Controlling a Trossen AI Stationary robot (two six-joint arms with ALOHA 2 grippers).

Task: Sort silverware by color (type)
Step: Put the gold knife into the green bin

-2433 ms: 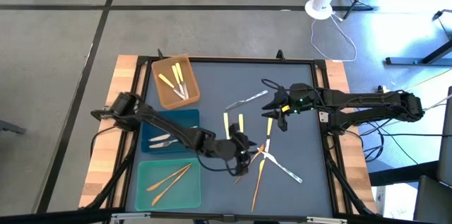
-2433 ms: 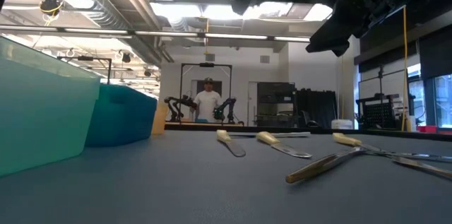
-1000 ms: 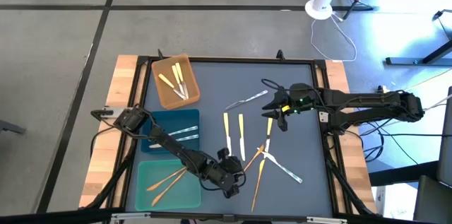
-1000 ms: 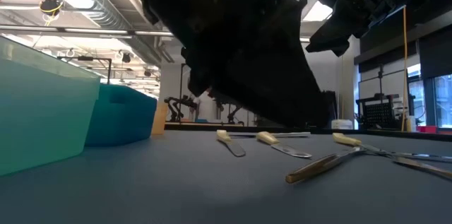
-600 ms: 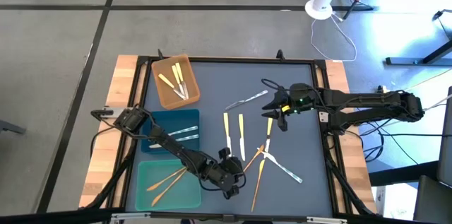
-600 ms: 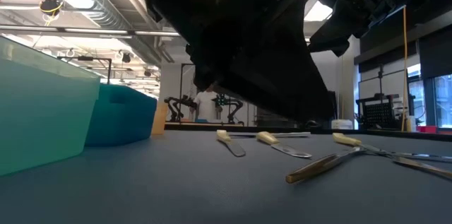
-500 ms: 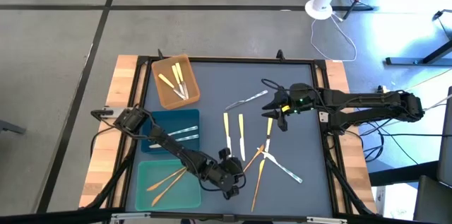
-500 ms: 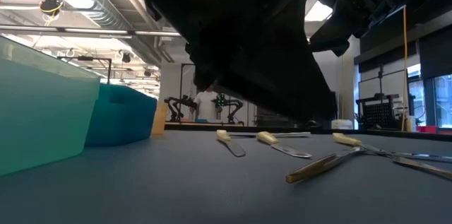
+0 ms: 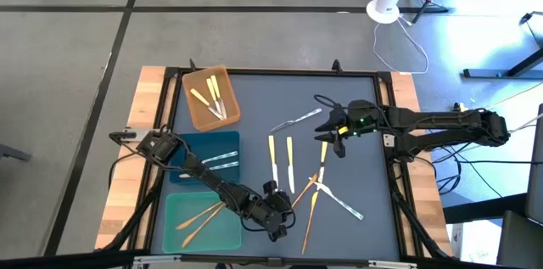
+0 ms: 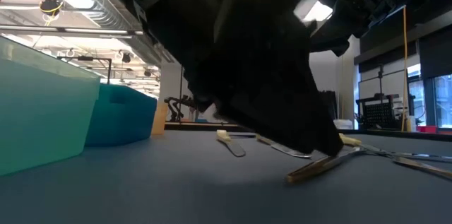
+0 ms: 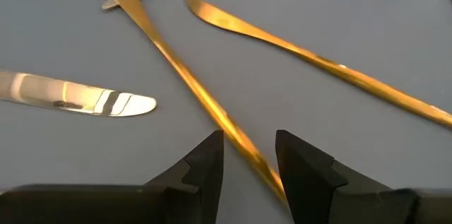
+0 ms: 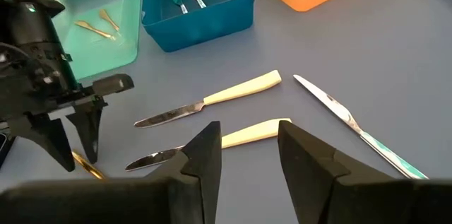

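My left gripper (image 9: 279, 216) is open and low over the table, near the near edge. In the left wrist view its fingers (image 11: 248, 136) straddle a long orange-gold utensil (image 11: 185, 81); a second gold one (image 11: 318, 58) lies beside it. Silver-grey pieces (image 9: 341, 201) cross the gold ones (image 9: 311, 207). Two yellow-handled knives (image 9: 281, 160) lie flat mid-table, a third yellow-handled piece (image 9: 323, 155) and a silver knife (image 9: 298, 120) farther right. My right gripper (image 9: 326, 131) hovers open above that spot, fingers (image 12: 248, 126) holding nothing. My left gripper comes from above, pointing down, with one finger on each side of the orange-gold utensil's handle (image 11: 236, 139), which lies flat on the table. Its fingers lie across the handle. Whether a finger (image 11: 300, 171) touches it, I cannot tell.
Three trays stand along the left side: a brown one (image 9: 194, 109) with yellow-handled pieces, a blue one (image 9: 181, 170) with silver ones, a teal one (image 9: 222, 231) with gold ones. A raised black frame (image 9: 387, 125) borders the mat. Bare mat shows toward the far edge.
My left gripper has sunk toward the table over the orange-gold utensil; in the low view its dark bulk now reaches down almost to the surface. The utensils lie as before.
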